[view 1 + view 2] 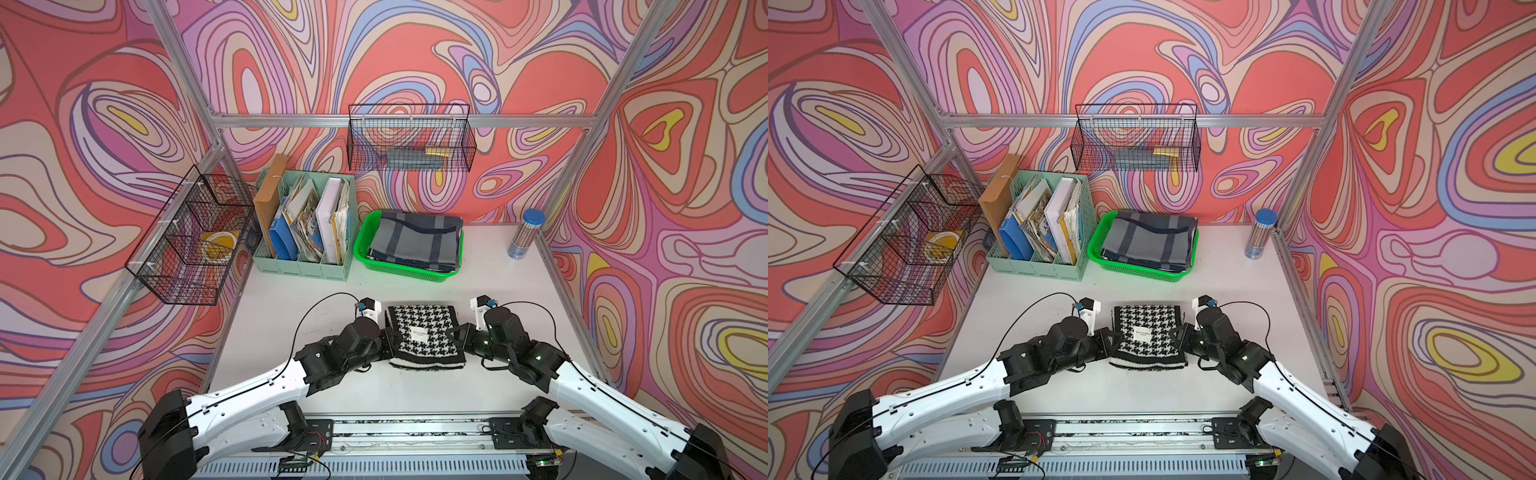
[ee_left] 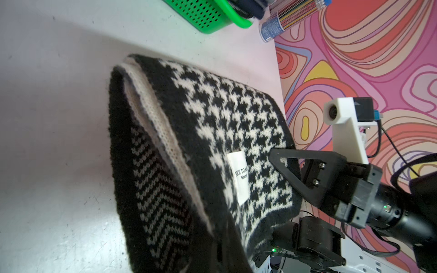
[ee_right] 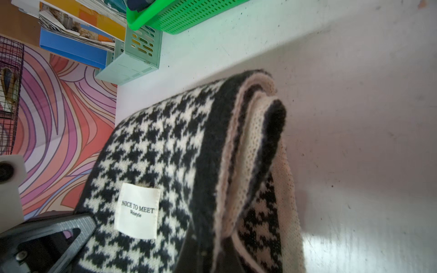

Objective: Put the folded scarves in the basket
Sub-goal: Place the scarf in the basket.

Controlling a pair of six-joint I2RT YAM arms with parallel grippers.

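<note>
The scarf [image 1: 426,337], a black-and-white houndstooth knit folded into a thick pad, is in front of the basket [image 1: 362,249], on the side nearer the robot's base. It is apart from the basket, with bare table [image 1: 490,291] between the two. The left gripper [image 1: 390,337] is clamped on the scarf's left edge and the right gripper [image 1: 453,332] on its right edge, each with its jaws closed tight on the knit and facing the other across the pad. In the left wrist view a black finger [image 2: 307,153] of the right gripper lies on the houndstooth face. In the right wrist view a finger [image 3: 47,223] of the left one does the same, close to a white label [image 3: 137,210] reading NICE TO MEET. Both wrist views show the layers of the fold along the gripped edges. The pad is raised off the table. The basket holds a folded grey plaid cloth [image 1: 417,239] that fills most of it. An organiser [image 1: 305,266] stuffed with papers stands just left of the basket, and a blue-capped tube [image 1: 524,235] stands upright well to the basket's right.
</note>
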